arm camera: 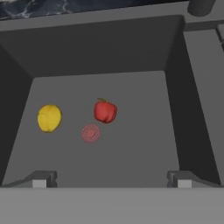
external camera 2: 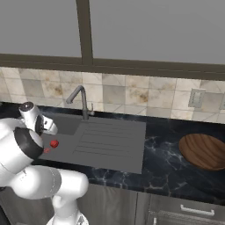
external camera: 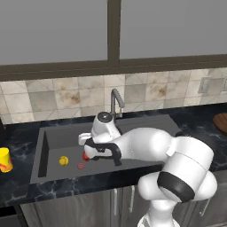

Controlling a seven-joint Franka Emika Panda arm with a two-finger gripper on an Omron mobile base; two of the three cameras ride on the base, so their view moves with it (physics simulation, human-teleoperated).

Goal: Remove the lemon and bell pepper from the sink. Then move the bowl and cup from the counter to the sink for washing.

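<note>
The lemon (arm camera: 49,117) and the red bell pepper (arm camera: 105,110) lie a little apart on the floor of the dark grey sink (arm camera: 131,166). My gripper (arm camera: 111,181) hangs open above the basin, looking down on both, with nothing between its fingertips (arm camera: 39,180). From the left base, the gripper (external camera: 90,150) sits just over the bell pepper (external camera: 85,157), with the lemon (external camera: 64,160) to its left. The yellow cup (external camera: 5,159) stands on the counter left of the sink (external camera: 53,137). The brown wooden bowl (external camera 2: 204,151) rests on the counter far to the right. The bell pepper (external camera 2: 54,143) also shows beside my arm.
A flat reddish drain disc (arm camera: 90,133) lies between the two fruits. The curved faucet (external camera: 116,101) rises behind the basin. A ribbed drainboard (external camera 2: 110,138) stretches right of the basin. Tiled wall and window close off the back.
</note>
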